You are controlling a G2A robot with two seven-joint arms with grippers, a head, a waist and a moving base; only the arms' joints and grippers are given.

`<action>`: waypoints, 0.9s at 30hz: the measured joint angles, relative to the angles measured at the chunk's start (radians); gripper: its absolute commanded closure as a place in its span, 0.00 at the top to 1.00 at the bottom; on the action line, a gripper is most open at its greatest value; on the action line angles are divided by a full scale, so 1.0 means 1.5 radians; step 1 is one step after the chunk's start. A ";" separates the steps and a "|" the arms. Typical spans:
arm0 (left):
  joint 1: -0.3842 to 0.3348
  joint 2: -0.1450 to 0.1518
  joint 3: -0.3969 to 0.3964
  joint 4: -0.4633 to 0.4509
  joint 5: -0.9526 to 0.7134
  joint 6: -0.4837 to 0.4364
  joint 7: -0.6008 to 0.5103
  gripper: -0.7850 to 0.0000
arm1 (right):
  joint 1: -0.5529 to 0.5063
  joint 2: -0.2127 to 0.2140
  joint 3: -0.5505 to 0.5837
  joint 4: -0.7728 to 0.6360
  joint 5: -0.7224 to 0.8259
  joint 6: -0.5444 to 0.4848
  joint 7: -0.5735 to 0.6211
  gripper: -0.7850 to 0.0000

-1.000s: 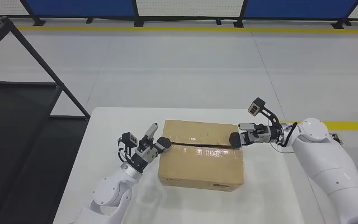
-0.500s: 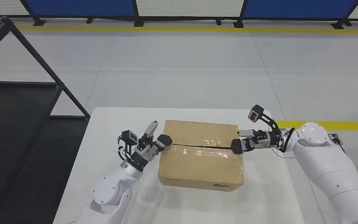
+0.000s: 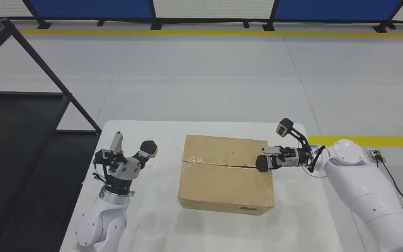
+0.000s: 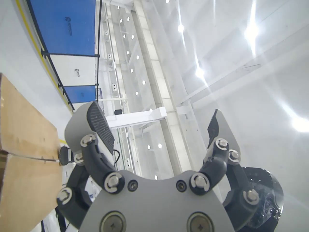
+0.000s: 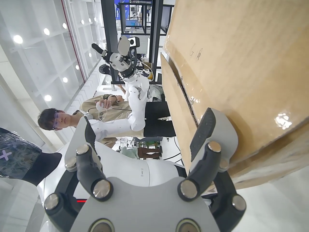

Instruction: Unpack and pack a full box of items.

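A brown cardboard box (image 3: pixel 227 179) lies in the middle of the white table (image 3: pixel 151 135), its top flaps down with a seam (image 3: pixel 220 163) running lengthwise. My right gripper (image 3: pixel 263 162) is at the box's right end, level with the seam. It is open, and one finger (image 5: pixel 210 131) rests against the box (image 5: pixel 229 61) beside the slightly parted seam (image 5: pixel 183 90). My left gripper (image 3: pixel 133 146) is well off the box's left end, open, empty and pointing upward. In the left wrist view the open gripper (image 4: pixel 154 117) faces the ceiling, with the box (image 4: pixel 24 134) off to the side.
A black metal rack (image 3: pixel 38 120) stands left of the table. Bare tabletop lies on both sides of the box and along its front edge (image 3: pixel 189 227). A yellow floor line (image 3: pixel 371 140) runs behind the right arm.
My left gripper has left the box's left end, moved away to the left and turned upward. The right gripper has stayed at the right end, shifting slightly lower against the box.
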 measured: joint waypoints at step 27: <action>0.014 0.000 -0.013 -0.004 0.000 -0.015 0.012 1.00 | -0.048 0.000 0.054 -0.009 -0.005 -0.016 -0.016 1.00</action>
